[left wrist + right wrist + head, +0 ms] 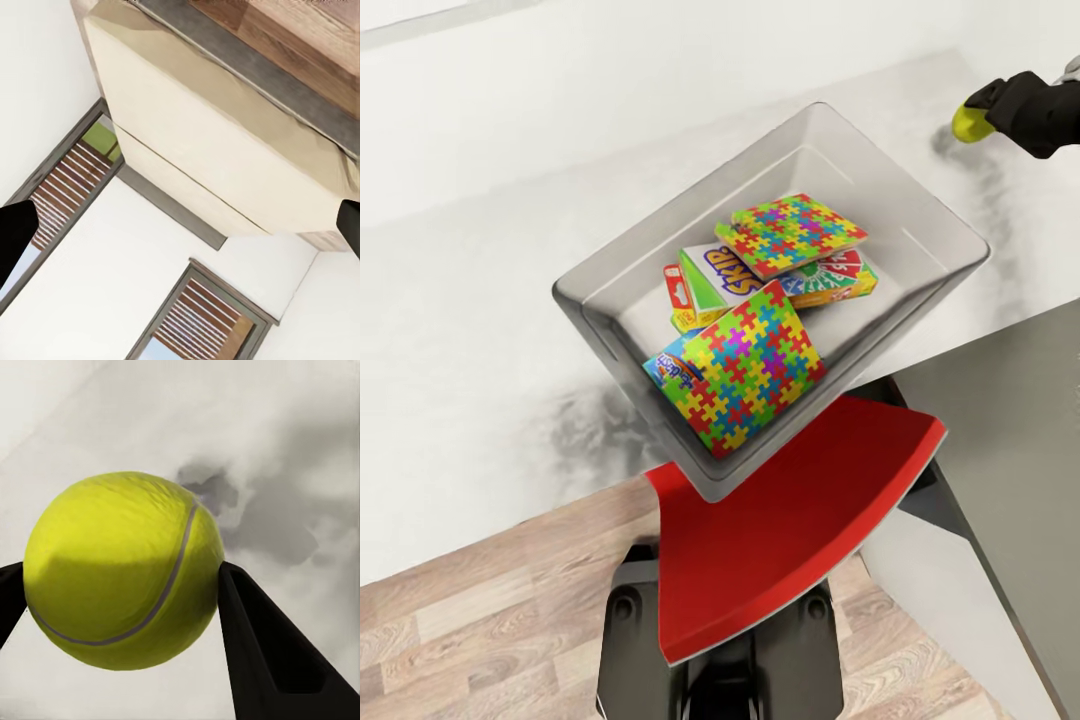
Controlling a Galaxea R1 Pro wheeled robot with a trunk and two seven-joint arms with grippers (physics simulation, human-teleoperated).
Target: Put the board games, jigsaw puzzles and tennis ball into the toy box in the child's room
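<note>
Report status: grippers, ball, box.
Right gripper shut on tennis ball above the table. Left gripper open, empty. Toy box holds puzzles, games; path clear.

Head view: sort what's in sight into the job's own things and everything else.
Job's things:
tennis ball between the right gripper's jaws
toy box
two jigsaw puzzles
Skip-Bo game
other board games

Everything else:
white table
wooden floor
</note>
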